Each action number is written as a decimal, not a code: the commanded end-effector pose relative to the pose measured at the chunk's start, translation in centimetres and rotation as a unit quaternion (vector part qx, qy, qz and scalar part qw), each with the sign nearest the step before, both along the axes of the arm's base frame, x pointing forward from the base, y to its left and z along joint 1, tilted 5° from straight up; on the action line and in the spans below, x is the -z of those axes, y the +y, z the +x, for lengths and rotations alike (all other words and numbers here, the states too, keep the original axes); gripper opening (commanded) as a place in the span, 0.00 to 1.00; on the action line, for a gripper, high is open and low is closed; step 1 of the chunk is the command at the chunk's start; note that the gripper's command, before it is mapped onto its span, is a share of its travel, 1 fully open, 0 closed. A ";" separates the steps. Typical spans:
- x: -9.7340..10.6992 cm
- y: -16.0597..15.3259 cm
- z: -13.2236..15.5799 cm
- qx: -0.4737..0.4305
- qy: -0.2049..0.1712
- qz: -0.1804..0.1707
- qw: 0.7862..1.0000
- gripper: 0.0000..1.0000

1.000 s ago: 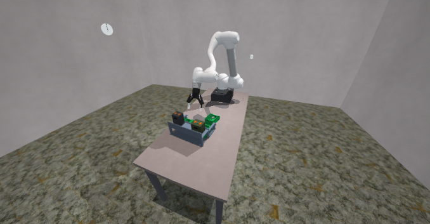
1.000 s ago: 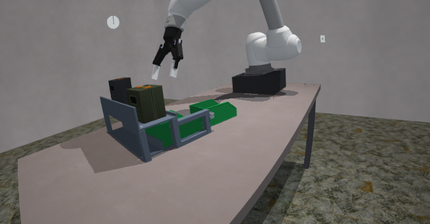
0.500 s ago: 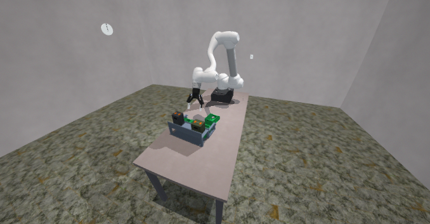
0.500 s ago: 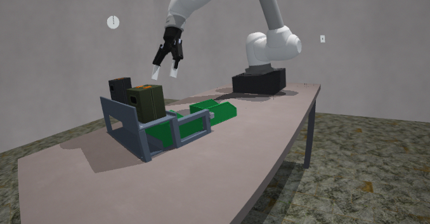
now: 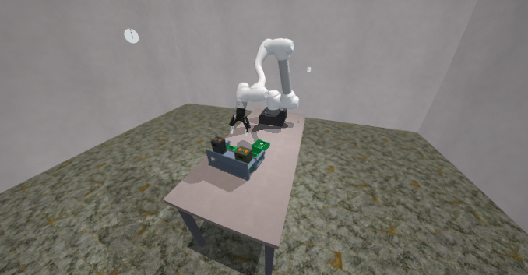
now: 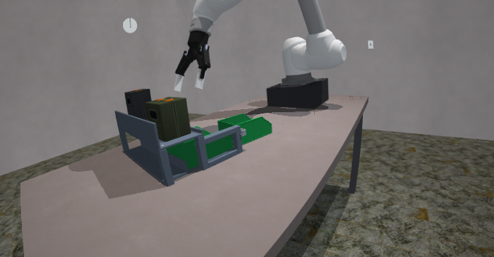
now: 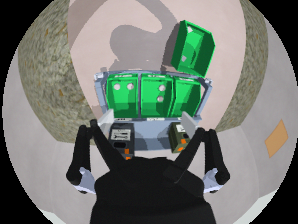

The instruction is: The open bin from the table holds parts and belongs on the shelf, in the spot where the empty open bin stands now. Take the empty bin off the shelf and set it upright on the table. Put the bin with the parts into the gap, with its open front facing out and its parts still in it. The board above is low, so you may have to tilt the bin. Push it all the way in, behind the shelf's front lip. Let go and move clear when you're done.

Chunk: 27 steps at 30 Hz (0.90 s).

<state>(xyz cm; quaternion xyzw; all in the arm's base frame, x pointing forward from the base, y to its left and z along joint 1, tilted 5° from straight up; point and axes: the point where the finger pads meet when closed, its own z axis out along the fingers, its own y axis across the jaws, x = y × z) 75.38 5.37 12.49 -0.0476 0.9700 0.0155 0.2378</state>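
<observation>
The grey-blue shelf [image 5: 227,166] [image 6: 136,125] stands on the table. Its empty green bin [image 7: 186,98] is in the rightmost bay in the wrist view. The green bin with parts [image 5: 260,147] [image 6: 256,129] [image 7: 199,47] stands on the table just in front of the shelf, off its right front corner in the wrist view, turned slightly. Light pieces show inside it. My gripper [image 5: 239,132] [image 6: 189,84] [image 7: 147,116] is open and empty, pointing down, high above the shelf's front area and touching nothing. The empty bin's lower back part is hidden under the board.
Two more green bins with round light parts, one left [image 7: 122,104] and one middle [image 7: 149,104], fill the other bays. On the shelf's top board stand a black box [image 5: 218,146] [image 6: 140,104] [image 7: 120,136] and an olive box [image 5: 243,156] [image 6: 165,119] [image 7: 178,138].
</observation>
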 end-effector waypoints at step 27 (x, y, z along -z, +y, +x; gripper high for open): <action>-0.1 0.2 0.0 -0.002 -0.003 0.000 1.000 0.10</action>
